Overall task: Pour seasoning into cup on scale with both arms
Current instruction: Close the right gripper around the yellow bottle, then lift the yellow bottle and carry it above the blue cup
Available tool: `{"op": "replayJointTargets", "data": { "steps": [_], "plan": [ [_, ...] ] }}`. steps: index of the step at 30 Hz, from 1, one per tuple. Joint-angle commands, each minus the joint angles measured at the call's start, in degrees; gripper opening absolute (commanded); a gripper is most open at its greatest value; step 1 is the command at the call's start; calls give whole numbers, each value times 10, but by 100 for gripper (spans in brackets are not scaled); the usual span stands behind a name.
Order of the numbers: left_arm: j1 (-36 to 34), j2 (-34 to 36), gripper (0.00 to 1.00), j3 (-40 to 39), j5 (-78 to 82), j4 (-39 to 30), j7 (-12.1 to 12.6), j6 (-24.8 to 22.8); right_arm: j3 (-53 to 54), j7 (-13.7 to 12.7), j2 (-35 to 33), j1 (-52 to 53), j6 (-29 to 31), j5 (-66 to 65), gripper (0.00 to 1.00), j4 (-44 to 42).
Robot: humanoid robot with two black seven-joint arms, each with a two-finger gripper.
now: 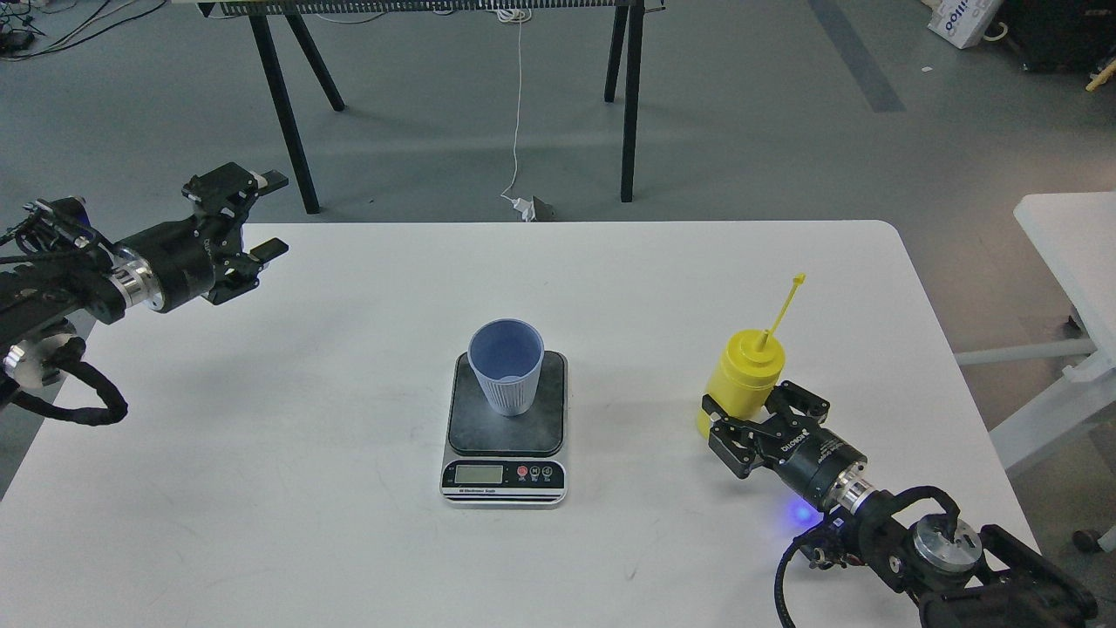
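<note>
The light blue cup [506,371] stands upright on the dark platform of the scale [504,433] at the table's middle. The yellow seasoning bottle [742,371] stands to the right, its cap strap sticking up to the right. My right gripper [750,406] comes in from the lower right and its fingers [717,427] close on both sides of the bottle's lower body. My left gripper [261,216] is open and empty above the table's far left edge, far from the cup.
The white table [349,523] holds only the scale, cup and bottle. Another white table [1068,235] stands at the right. A black-legged bench [628,105] and a white cable are on the floor behind.
</note>
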Motion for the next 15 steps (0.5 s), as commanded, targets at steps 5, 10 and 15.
{"op": "replayJointTargets", "data": {
  "steps": [5,10,15],
  "plan": [
    [0,0,99,-4,-1,0,0,0,3,0,-58,116,0,-54,13,3],
    [0,0,99,-6,-2,-2,0,0,3,14,-69,210,0,-133,13,-4],
    [0,4,99,-6,-3,-4,0,0,1,114,-58,261,0,-247,13,3]
  ]
}}
